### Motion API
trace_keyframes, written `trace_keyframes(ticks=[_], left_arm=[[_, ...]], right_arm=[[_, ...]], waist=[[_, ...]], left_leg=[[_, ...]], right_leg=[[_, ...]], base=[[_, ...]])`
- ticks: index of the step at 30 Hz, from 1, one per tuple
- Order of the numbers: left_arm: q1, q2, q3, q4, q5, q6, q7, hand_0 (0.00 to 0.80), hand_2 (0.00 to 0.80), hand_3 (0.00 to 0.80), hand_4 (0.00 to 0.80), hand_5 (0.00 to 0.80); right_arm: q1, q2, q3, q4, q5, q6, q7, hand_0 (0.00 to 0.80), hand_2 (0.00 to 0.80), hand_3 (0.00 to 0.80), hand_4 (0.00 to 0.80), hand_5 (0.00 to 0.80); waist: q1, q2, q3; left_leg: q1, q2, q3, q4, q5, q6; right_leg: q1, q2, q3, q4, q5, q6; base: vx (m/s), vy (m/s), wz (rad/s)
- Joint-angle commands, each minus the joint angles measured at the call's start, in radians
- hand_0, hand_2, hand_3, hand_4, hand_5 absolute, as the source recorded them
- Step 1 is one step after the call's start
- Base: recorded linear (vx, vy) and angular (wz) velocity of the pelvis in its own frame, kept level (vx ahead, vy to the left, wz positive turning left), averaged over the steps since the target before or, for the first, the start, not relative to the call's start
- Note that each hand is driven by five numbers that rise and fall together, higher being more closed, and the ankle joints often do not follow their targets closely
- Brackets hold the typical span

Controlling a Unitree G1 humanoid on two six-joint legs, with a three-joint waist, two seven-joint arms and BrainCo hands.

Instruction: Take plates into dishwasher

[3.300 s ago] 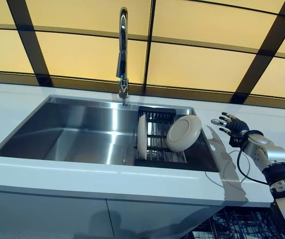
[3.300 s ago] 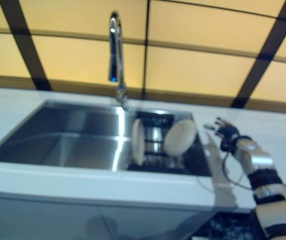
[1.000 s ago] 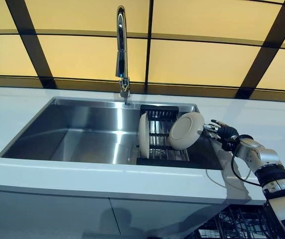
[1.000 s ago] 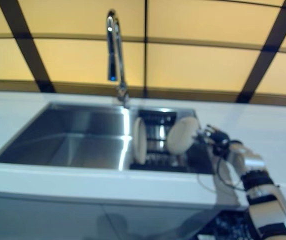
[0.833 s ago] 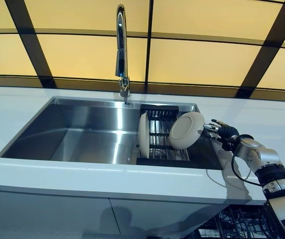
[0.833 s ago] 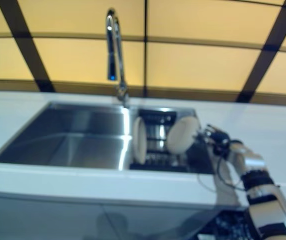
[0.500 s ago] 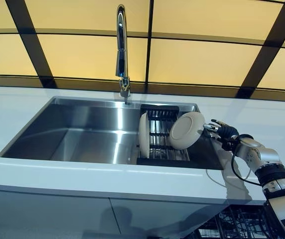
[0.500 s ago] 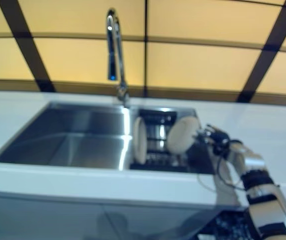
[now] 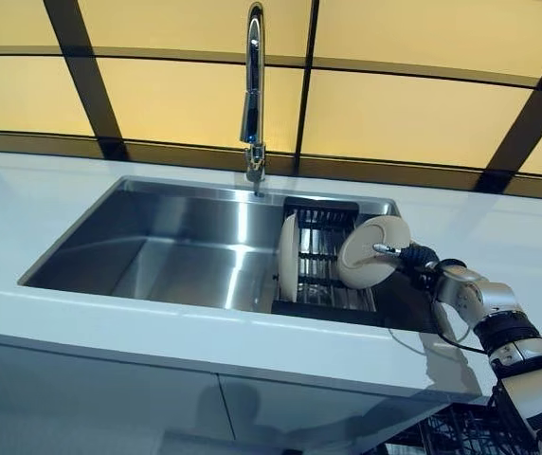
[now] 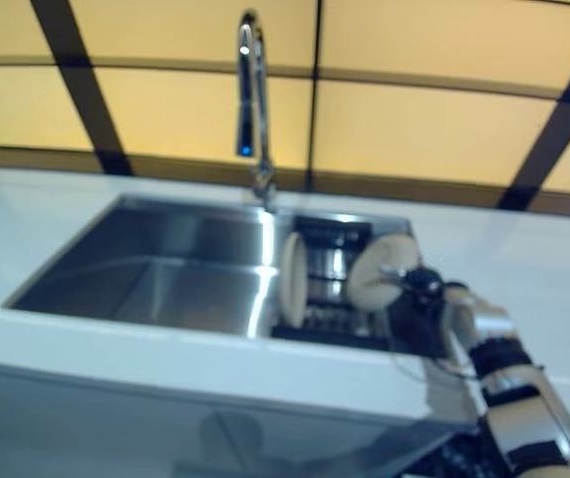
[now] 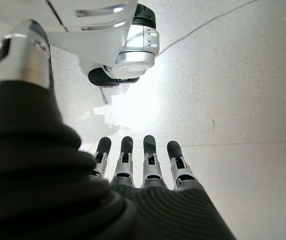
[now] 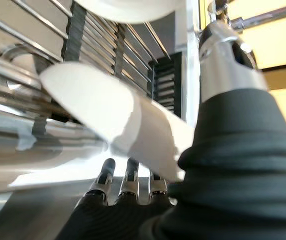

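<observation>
White counter is running across the scene, with one steel sink sunk into it and one tall faucet standing at the back edge. Yellow wall panels with dark strips are filling the background. One dark rack is sitting in the sink's right end, holding two plates. Plate one is standing upright on edge at the rack's left side. Plate two is leaning tilted at the rack's right side, face toward the room.

Right hand is reaching in from the right and meeting the tilted plate's right rim; one silver finger is lying across the plate's face. In the right wrist view the plate's edge is sitting between the thumb and the row of fingers, but the hand is still open. Left hand is showing only in its own wrist view, fingers straight and relaxed, pointing at the pale floor, holding nothing.

One dishwasher basket is peeking out below the counter at lower right.
</observation>
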Motion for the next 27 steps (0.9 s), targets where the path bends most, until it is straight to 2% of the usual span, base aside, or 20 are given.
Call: trace_keyframes(ticks=[1, 9, 10, 11, 12, 19, 27], left_arm=[[-0.044, 0.017, -0.070, 0.058, -0.016, -0.002, 0.001, 0.000, 0.000, 0.000, 0.000, 0.000], [-0.041, 0.013, -0.076, 0.057, -0.020, -0.005, 0.002, 0.000, 0.000, 0.000, 0.000, 0.000], [-0.041, 0.014, -0.076, 0.057, -0.022, -0.007, 0.000, 0.000, 0.000, 0.000, 0.000, 0.000], [-0.040, 0.014, -0.076, 0.058, -0.021, -0.008, -0.001, 0.000, 0.000, 0.000, 0.000, 0.000], [-0.040, 0.013, -0.077, 0.056, -0.024, -0.007, 0.000, 0.000, 0.000, 0.000, 0.000, 0.000], [-0.039, 0.014, -0.075, 0.054, -0.024, -0.006, 0.005, 0.000, 0.000, 0.000, 0.000, 0.000], [-0.046, 0.011, -0.072, 0.058, -0.015, -0.007, 0.001, 0.000, 0.000, 0.000, 0.000, 0.000]], right_arm=[[-0.114, -0.009, 0.019, 0.022, 0.008, -0.023, -0.002, 0.000, 0.000, 0.000, 0.000, 0.000], [-0.112, 0.001, 0.026, 0.036, 0.002, -0.005, 0.011, 0.000, 0.000, 0.000, 0.000, 0.000], [-0.110, 0.002, 0.022, 0.044, -0.007, -0.009, -0.001, 0.524, 0.524, 0.524, 0.524, 0.524], [-0.109, 0.003, 0.020, 0.046, -0.020, -0.016, -0.001, 0.637, 0.637, 0.637, 0.637, 0.637], [-0.108, 0.003, 0.021, 0.050, -0.041, -0.029, -0.004, 0.800, 0.800, 0.800, 0.800, 0.800], [-0.128, -0.013, 0.049, 0.045, -0.128, -0.083, -0.065, 0.800, 0.800, 0.800, 0.800, 0.800], [-0.145, -0.028, 0.058, 0.029, -0.132, -0.114, -0.091, 0.800, 0.800, 0.800, 0.800, 0.800]], waist=[[0.018, -0.038, -0.012], [0.019, -0.038, -0.011], [0.020, -0.037, -0.009], [0.020, -0.036, -0.008], [0.021, -0.035, -0.006], [0.026, -0.035, -0.001], [0.019, -0.040, -0.011]], left_leg=[[0.006, -0.030, 0.027, -0.003, -0.012, 0.008], [0.011, -0.031, 0.030, -0.003, -0.013, 0.011], [0.011, -0.031, 0.029, -0.003, -0.013, 0.012], [0.011, -0.031, 0.029, -0.003, -0.013, 0.012], [0.010, -0.032, 0.027, -0.003, -0.013, 0.013], [0.001, -0.031, 0.024, -0.003, -0.009, 0.010], [0.010, -0.029, 0.033, -0.003, -0.015, 0.009]], right_leg=[[0.029, -0.048, -0.007, 0.002, 0.008, 0.053], [0.030, -0.051, -0.003, 0.004, 0.011, 0.054], [0.029, -0.051, -0.002, 0.005, 0.011, 0.053], [0.029, -0.051, -0.002, 0.005, 0.011, 0.053], [0.028, -0.051, -0.001, 0.004, 0.012, 0.053], [0.023, -0.051, -0.006, 0.002, 0.013, 0.056], [0.029, -0.051, -0.005, 0.002, 0.010, 0.055]], base=[[0.000, 0.000, 0.00], [0.000, 0.000, 0.00], [0.000, 0.000, 0.00], [0.000, 0.000, 0.00], [0.000, 0.000, 0.00], [-0.018, 0.001, 0.00], [0.000, 0.002, 0.02]])
